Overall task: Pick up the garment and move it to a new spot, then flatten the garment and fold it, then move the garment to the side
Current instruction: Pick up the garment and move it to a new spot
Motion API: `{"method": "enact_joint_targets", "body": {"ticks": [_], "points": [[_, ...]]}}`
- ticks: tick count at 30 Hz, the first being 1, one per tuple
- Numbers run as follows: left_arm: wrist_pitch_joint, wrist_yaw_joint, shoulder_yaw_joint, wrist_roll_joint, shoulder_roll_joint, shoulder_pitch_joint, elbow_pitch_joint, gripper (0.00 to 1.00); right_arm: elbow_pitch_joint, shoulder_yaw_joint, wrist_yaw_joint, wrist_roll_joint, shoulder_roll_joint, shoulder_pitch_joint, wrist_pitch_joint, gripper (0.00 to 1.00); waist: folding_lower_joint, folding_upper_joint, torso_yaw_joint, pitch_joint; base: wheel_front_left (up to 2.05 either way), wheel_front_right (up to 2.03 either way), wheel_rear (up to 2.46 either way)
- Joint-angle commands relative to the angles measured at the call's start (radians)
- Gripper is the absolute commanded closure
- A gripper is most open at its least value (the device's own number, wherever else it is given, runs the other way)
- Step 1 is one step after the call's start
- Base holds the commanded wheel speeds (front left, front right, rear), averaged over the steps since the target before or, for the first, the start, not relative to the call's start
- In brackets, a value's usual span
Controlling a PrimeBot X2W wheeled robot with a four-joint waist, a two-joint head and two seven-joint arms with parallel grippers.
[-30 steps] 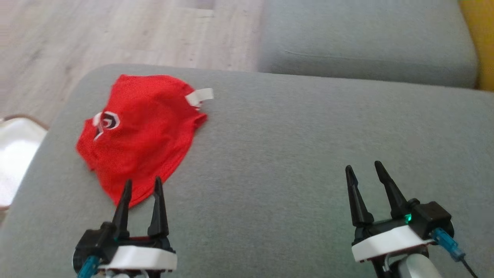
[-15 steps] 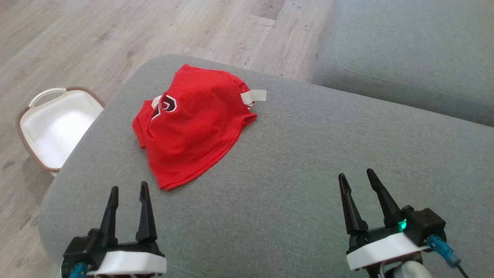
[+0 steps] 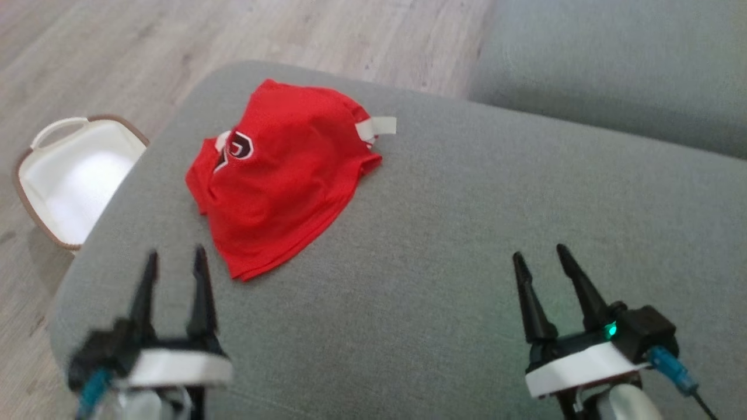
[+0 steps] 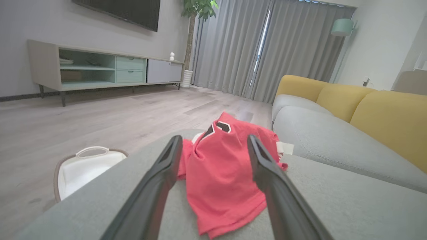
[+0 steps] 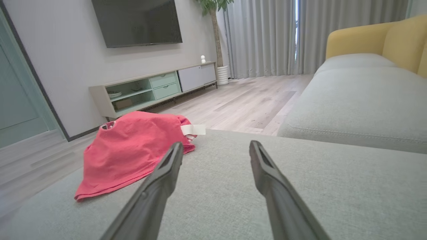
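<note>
Camera shifted, garment (image 3: 280, 175) lies unmoved | left gripper (image 3: 177, 252) near garment's hem, jaws wide, empty | right gripper (image 3: 538, 251) well apart, jaws wide, empty

A home living room: wall-mounted television (image 5: 136, 21) upper left, long low cabinet (image 5: 153, 88) beneath it, grey floor-length curtains (image 5: 260, 36) and a potted plant (image 5: 213, 6) top centre, pale wood floor (image 5: 250, 100), grey-and-yellow sofa (image 5: 360, 100) at right, perhaps a lamp (image 4: 343, 26) upper right.

Head camera: turns left, bringing the white basket (image 3: 55, 123) on the floor (image 3: 87, 52) into frame.
Left gripper (image 3: 176, 252): blurred, edges forward; tips now beside the red shirt (image 3: 280, 175), left of its near hem.
</note>
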Motion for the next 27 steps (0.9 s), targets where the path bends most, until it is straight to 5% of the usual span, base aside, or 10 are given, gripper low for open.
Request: {"method": "enact_joint_targets", "body": {"ticks": [1, 6, 14, 20, 27], "points": [[-0.009, -0.010, 0.048, 0.010, 0.052, -0.131, -0.021, 0.00, -0.039, 0.005, 0.008, -0.011, -0.007, -0.063, -0.011, 0.00, 0.0001, 0.0000, -0.028, 0.048, 0.00, 0.00, 0.00], [0.042, -0.027, 0.042, 0.007, 0.179, -0.339, 0.049, 0.00, -0.053, -0.001, 0.008, -0.049, -0.007, -0.122, -0.011, 0.00, 0.0001, 0.0000, -0.074, 0.146, 0.00, 0.00, 0.00], [0.352, -0.035, -0.071, -0.063, 0.337, -0.687, 0.258, 0.00, -0.094, -0.020, 0.008, -0.104, -0.007, -0.197, -0.011, 0.00, 0.0001, 0.0000, -0.140, 0.282, 0.00, 0.00, 0.00], [0.529, -0.035, -0.215, -0.177, 0.413, -0.824, 0.422, 0.00, -0.115, -0.031, 0.008, -0.117, -0.007, -0.234, -0.011, 0.00, 0.0001, 0.0000, -0.187, 0.343, 0.00, 0.00, 0.00], [0.561, -0.036, -0.307, -0.227, 0.459, -0.877, 0.547, 0.00, -0.122, -0.039, 0.008, -0.125, -0.007, -0.241, -0.011, 0.00, 0.0001, 0.0000, -0.215, 0.368, 0.00, 0.00, 0.00]]}}
